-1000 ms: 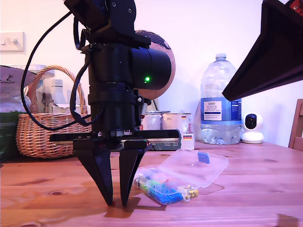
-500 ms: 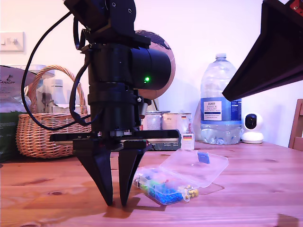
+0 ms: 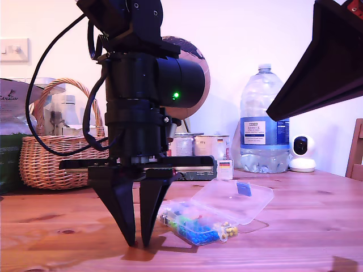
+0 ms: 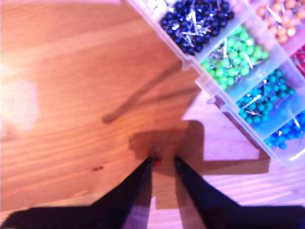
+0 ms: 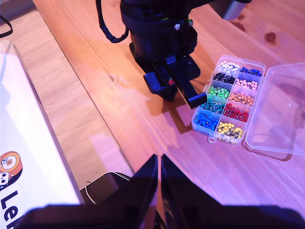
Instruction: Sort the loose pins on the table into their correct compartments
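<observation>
Pine worktop: red pin lies between first tool tips, jaws narrowly apart. Tiny, light, slippery; ball head is best pinched. Second tool is held together, empty.

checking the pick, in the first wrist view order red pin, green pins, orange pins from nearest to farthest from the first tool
1. Red pin: on the table between the tips of my first tool.
2. Green pins: in a compartment along the box's near edge.
3. Orange pins: a compartment further back, at the picture's edge.
</observation>
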{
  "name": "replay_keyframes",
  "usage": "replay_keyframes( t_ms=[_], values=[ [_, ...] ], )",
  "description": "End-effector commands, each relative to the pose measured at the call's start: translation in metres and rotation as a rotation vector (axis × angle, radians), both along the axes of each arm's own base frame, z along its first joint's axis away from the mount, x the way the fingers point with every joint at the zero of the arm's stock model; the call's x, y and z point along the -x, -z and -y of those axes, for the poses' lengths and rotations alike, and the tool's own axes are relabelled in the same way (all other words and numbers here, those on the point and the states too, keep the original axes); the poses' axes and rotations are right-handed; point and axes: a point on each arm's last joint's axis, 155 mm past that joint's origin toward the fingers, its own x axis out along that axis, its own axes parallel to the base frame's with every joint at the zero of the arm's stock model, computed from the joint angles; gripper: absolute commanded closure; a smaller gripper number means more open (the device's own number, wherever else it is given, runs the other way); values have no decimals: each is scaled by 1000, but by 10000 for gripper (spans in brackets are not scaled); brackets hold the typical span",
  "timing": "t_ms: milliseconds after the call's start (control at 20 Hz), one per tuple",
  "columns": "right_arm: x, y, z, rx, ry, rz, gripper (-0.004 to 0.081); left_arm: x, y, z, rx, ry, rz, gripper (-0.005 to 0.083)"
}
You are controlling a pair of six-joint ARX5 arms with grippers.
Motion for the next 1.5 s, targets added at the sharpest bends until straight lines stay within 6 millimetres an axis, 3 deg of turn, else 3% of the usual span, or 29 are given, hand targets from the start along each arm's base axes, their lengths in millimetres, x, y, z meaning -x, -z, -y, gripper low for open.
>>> replay_keyframes(
  t_ms=[0, 400, 550, 1200, 1450],
  values=[
    [1, 1, -2, -5, -8, -5, 783, 2, 10, -6, -24, -1, -18, 669],
    [1, 1, -2, -5, -8, -5, 783, 9, 24, -4, -29, 19, -65, 721],
    [1, 1, -2, -5, -8, -5, 783, 8, 24, -4, -29, 40, -64, 797],
    [1, 1, -2, -5, -8, -5, 783, 10, 23, -4, -27, 133, -68, 797],
    [1, 1, -2, -5, -8, -5, 783, 7, 9, -1, -1, 144, -38, 797]
  ],
)
